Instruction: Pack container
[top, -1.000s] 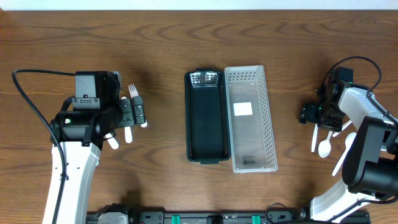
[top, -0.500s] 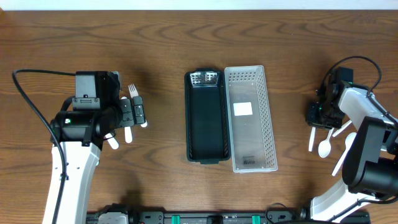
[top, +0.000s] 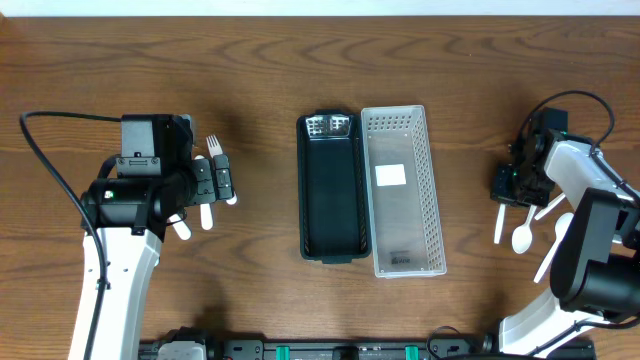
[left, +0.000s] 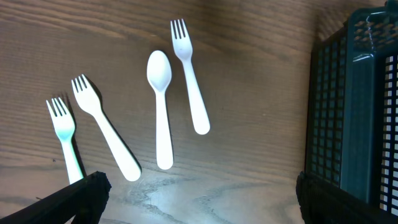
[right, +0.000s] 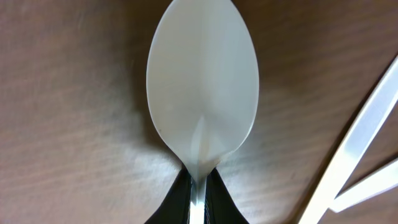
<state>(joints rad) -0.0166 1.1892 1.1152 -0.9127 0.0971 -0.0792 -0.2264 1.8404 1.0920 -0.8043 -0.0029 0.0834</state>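
The wooden surface (top: 480, 60) shows open wood along its far edge and on both sides of the middle. At centre the white basket (top: 403, 190) and the black basket (top: 330, 190) stand side by side, with their long edges touching. The left claw (left: 202, 190) hangs spread wide above three forks (left: 189, 74) and a small spoon (left: 160, 106), touching none of them. The right claw (right: 198, 182) is pinched on the neck of a white spoon (right: 202, 81) near the right edge, well apart from the baskets.
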